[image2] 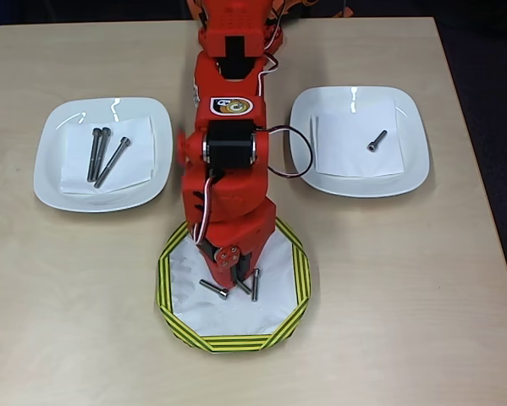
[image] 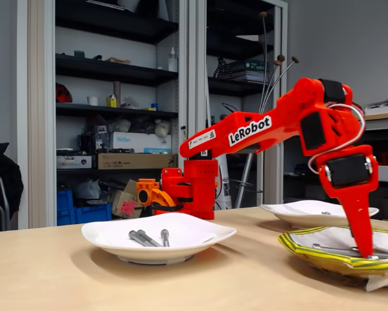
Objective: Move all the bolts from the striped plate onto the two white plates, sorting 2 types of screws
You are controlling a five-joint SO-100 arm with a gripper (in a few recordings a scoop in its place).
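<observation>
The striped plate lies at the front middle of the table. My gripper points down into it, its tips touching or just above the plate's white centre. The arm's body covers the jaws from above, and the fixed view shows them side-on as one blade. Grey bolts lie on the striped plate beside the tips, one of them just right of them. One white plate holds three long bolts. The other white plate holds one short bolt.
The arm's red base stands at the table's far edge between the white plates. A white paper sheet lies in each white plate. Bare tabletop surrounds the striped plate. Shelves stand behind the table.
</observation>
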